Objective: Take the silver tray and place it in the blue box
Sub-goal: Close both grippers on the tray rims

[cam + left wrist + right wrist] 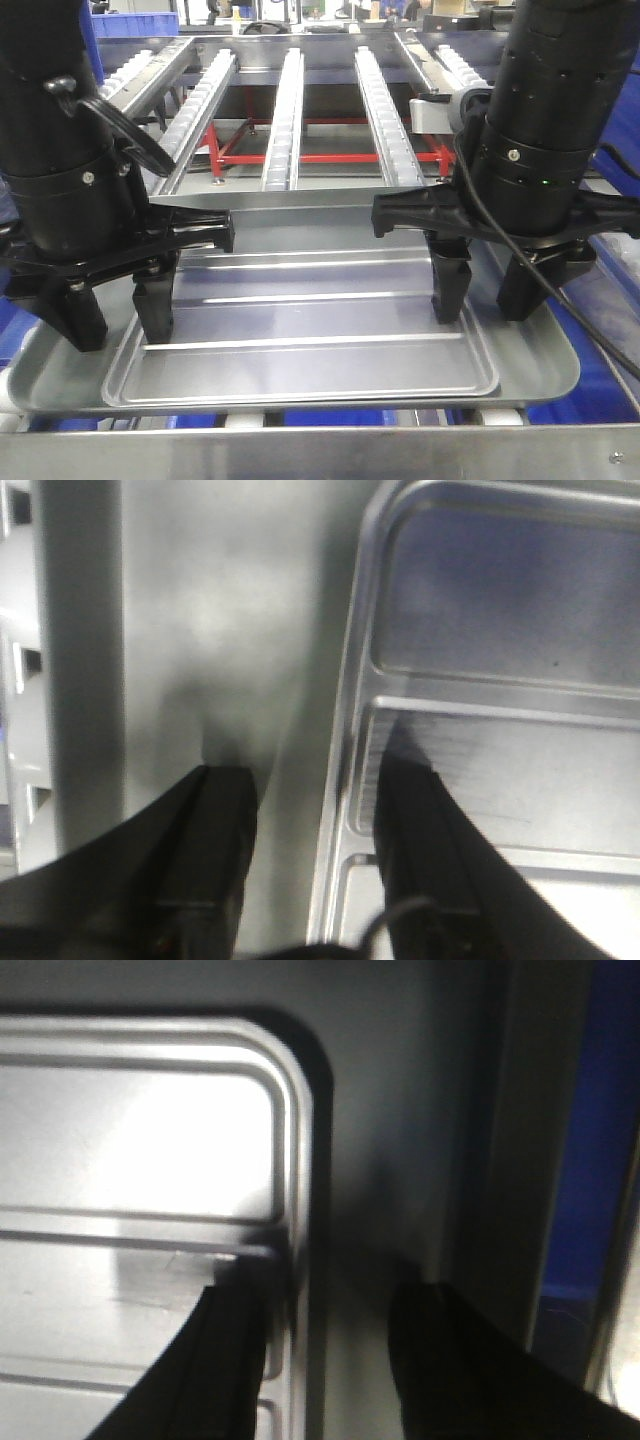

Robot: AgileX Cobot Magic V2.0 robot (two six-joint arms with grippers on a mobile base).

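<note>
Straddling silver tray (300, 340) rims with left claw (115, 325) and right claw (487, 300) open, risking slip from uneven pinching.

Parallel silver metal roller rails (285, 110) are seen running away from the camera, with a red metal frame (335, 158) set beneath them.

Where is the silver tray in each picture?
Front view: the silver tray fills the lower middle.
Left wrist: it fills the right side.
Right wrist: it fills the left side.
Shared landmark: its long raised ridges.
</note>
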